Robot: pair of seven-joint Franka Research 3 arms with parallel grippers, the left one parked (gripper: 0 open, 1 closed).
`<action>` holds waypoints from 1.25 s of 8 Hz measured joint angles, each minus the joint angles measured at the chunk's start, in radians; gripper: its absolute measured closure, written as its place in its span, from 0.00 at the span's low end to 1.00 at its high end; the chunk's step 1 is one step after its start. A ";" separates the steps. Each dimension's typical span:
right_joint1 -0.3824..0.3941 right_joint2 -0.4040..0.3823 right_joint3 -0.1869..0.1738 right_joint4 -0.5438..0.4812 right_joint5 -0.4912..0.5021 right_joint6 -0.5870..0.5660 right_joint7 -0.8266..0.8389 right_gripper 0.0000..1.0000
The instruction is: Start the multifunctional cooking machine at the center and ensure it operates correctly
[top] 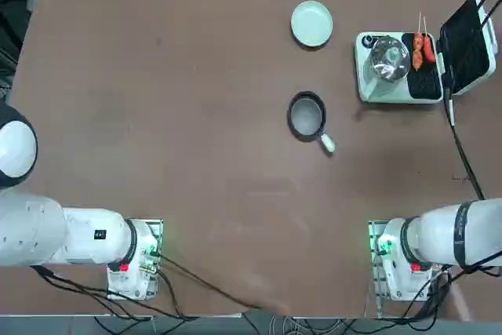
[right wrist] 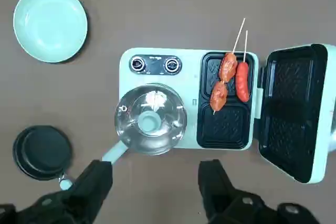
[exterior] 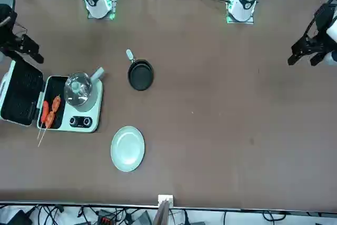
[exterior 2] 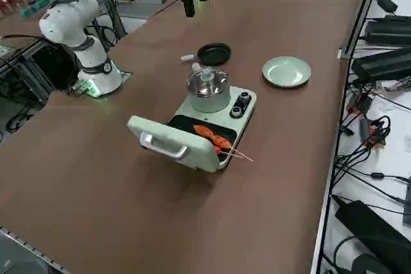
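Note:
The multifunctional cooking machine (top: 396, 90) is pale mint green and stands at the far right of the table. Its steel pot (right wrist: 150, 119) sits beside two small knobs (right wrist: 137, 64). The black grill plate (right wrist: 226, 124) carries sausages on skewers (right wrist: 231, 80). The black-lined lid (right wrist: 294, 114) is swung fully open. My right gripper (right wrist: 156, 182) hovers high above the machine on the pot-handle side, open and holding nothing. It appears as a dark shape (exterior: 26, 48) over the lid in the front view.
A small black frying pan (top: 306, 115) with a white handle lies near the table's middle. A round pale green plate (top: 311, 23) sits further back. My right arm's black cord (top: 464, 154) trails along the right edge toward my base.

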 joint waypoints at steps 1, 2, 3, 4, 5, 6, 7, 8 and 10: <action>0.000 0.000 0.000 0.002 0.000 0.000 0.012 0.00; 0.000 -0.001 0.000 0.007 0.000 0.000 0.033 0.00; -0.001 -0.001 0.000 0.016 0.000 0.000 0.039 0.00; -0.001 0.000 -0.002 0.019 0.000 0.000 0.041 0.00; 0.000 0.010 -0.001 0.019 0.000 -0.001 0.048 0.00; 0.001 0.040 0.000 0.018 0.000 0.010 0.056 0.00; 0.004 0.090 0.002 0.016 0.000 0.053 0.061 0.00; 0.013 0.151 0.003 0.014 0.000 0.120 0.064 0.00; 0.033 0.283 0.003 0.014 0.000 0.250 0.129 0.00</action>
